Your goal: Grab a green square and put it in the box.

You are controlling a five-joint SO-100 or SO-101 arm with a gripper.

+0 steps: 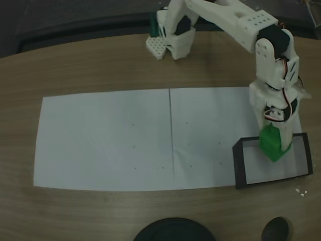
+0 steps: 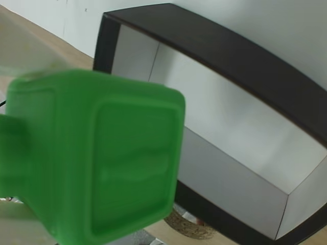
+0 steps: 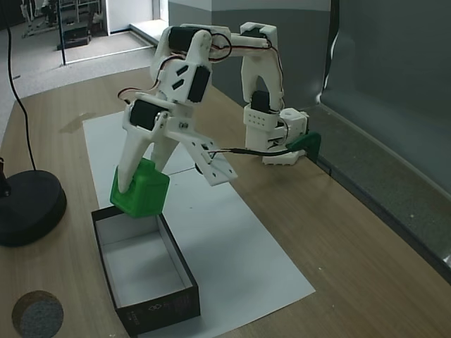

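**Block held at the box's near end, not yet down**

Your gripper (image 3: 137, 184) is clenched on the green square (image 3: 139, 189), which hangs over one short end of the box (image 3: 180, 264). In a fixed view, the box's long axis runs toward the lower right of the frame, so the open floor lies that way from the block. The wrist view shows the block (image 2: 97, 158) at lower left with the pale floor beyond; neither fixed view tells you the block's height above the rim.
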